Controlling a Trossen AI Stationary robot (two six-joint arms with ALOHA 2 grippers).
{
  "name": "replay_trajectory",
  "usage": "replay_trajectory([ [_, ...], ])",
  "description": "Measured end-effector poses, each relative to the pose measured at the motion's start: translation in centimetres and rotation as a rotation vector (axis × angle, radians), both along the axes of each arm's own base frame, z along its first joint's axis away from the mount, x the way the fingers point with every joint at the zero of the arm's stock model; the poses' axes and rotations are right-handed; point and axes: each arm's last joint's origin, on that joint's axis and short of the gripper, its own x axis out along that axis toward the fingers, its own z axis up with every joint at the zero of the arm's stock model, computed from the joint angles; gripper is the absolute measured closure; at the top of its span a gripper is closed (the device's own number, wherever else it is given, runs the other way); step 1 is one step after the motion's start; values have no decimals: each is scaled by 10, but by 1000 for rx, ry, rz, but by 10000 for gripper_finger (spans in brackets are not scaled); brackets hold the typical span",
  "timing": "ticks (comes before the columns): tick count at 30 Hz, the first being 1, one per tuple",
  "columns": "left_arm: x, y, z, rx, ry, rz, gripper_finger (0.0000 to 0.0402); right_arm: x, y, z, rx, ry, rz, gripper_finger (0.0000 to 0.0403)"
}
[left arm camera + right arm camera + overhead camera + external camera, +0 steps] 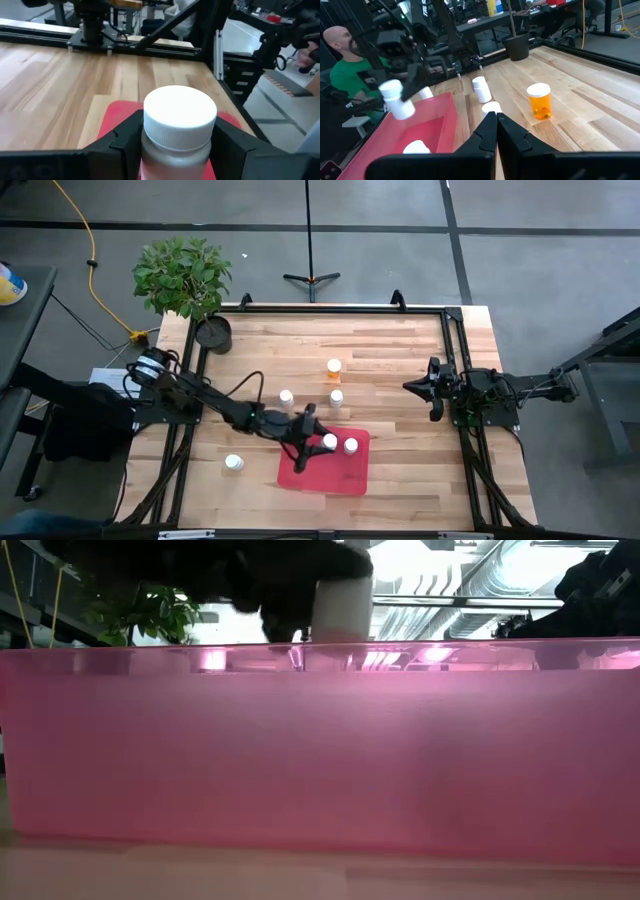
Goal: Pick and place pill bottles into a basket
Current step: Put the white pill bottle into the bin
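My left gripper (318,440) is shut on a white pill bottle (329,441) over the red basket (340,476). The low view shows this bottle (340,600) above the basket's near wall (320,750). A second white bottle (351,446) stands inside the basket. Three white bottles (286,396) (336,396) (234,463) and the amber one (334,367) stand on the table. My right gripper (432,388) is shut and empty near the table's right edge, its fingers (496,120) together. My left gripper pinches the white bottle between its two fingers (125,142), on the body just below the white cap (180,117). The fingers come from the table's left side, slanting down. In the right wrist view the bottle (395,97) is tilted and lifted clear above the basket floor.
A black round pot (213,333) with a green plant (180,275) stands at the table's far left corner. A black frame (330,308) runs along the table's edges. A person in a green shirt (342,70) is beyond the table.
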Motion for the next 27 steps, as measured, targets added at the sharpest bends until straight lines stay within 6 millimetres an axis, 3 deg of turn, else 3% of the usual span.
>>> replay_trajectory([
  [12,-8,-1,-16,46,100,-20,191,0,0,0,-3,0,-12,403],
  [22,1,-4,-33,26,50,-14,191,0,-1,0,0,-1,-25,403],
  [27,3,-5,-51,27,110,-9,191,0,-1,0,-1,-1,-28,403],
])
